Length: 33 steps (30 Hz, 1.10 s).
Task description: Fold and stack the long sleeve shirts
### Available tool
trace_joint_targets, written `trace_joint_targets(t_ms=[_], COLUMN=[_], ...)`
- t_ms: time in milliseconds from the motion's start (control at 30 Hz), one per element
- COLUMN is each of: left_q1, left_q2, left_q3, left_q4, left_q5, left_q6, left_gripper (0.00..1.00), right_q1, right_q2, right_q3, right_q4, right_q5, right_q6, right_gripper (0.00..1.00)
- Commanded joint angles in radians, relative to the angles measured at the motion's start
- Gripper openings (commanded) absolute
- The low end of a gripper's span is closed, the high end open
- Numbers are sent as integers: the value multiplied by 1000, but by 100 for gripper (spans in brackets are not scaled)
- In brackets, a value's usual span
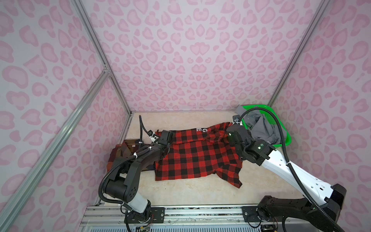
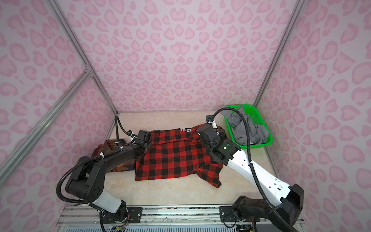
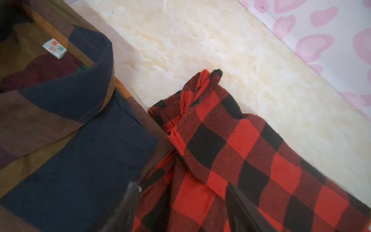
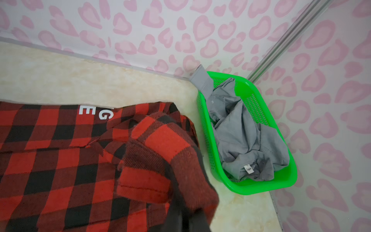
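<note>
Flannel (image 1: 192, 156) in red-and-black check is lying spread across the middle of the desk (image 1: 180, 192). Its body is mostly flat, and its nearest hem is trailing a rumpled corner toward the front right. Lying flat like this is giving the fold a smooth base to work on.

Farther in, at the flannel's left edge, the left claw (image 3: 182, 188) is standing released. Its fingers (image 3: 130, 196) are spreading apart above a bunched strip of check cloth and gripping nothing. That strip is resting on the desk, right against the plaid shirt (image 3: 80, 160). The plaid shirt, in brown, orange and navy, is lying at the left with its collar and white tag (image 3: 54, 48) facing up. It appears to be folded, so I judge it is serving as the bottom of the stack, which would explain the flannel being worked just beside it.

On the flannel's right side, the right claw (image 4: 184, 211) is clenching a fold of the check cloth, probably a sleeve. It is holding the fold raised above the shirt's body, most likely so it can be carried inward across the back. White lettering (image 1: 201, 130) is showing at the flannel's far edge, in both top views.

Farthest back, in the right corner, a green basket (image 4: 261, 188) is holding the grey shirt (image 4: 241, 136). The grey shirt is sitting crumpled, with one cuff hanging over the rim, evidently waiting its turn.
</note>
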Motion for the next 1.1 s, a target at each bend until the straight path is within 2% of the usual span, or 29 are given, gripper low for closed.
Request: trace_joint_targets(t_ms=[0, 100, 300, 400, 733, 933, 1067], left_q1=[16, 36, 58, 70, 85, 91, 96], left_q2=[-88, -150, -306, -387, -615, -679, -689], left_q3=[-22, -16, -43, -56, -98, -96, -89], left_q4=[-51, -93, -156, -203, -343, -382, -398], left_q5=[36, 90, 134, 135, 71, 43, 46], left_q6=[-14, -8, -13, -17, 12, 57, 71], left_gripper=[80, 86, 90, 91, 95, 95, 96], right_q1=[7, 5, 7, 23, 60, 62, 65], right_q2=[-38, -30, 157, 323, 772, 1113, 1284], right_q3=[-37, -20, 170, 330, 783, 1204, 1440], right_q4=[-23, 31, 100, 81, -19, -233, -331], right_q5=[-35, -59, -253, -400, -658, -854, -921], right_q6=[40, -20, -132, -168, -224, -258, -251], right_gripper=[0, 0, 0, 0, 0, 0, 0])
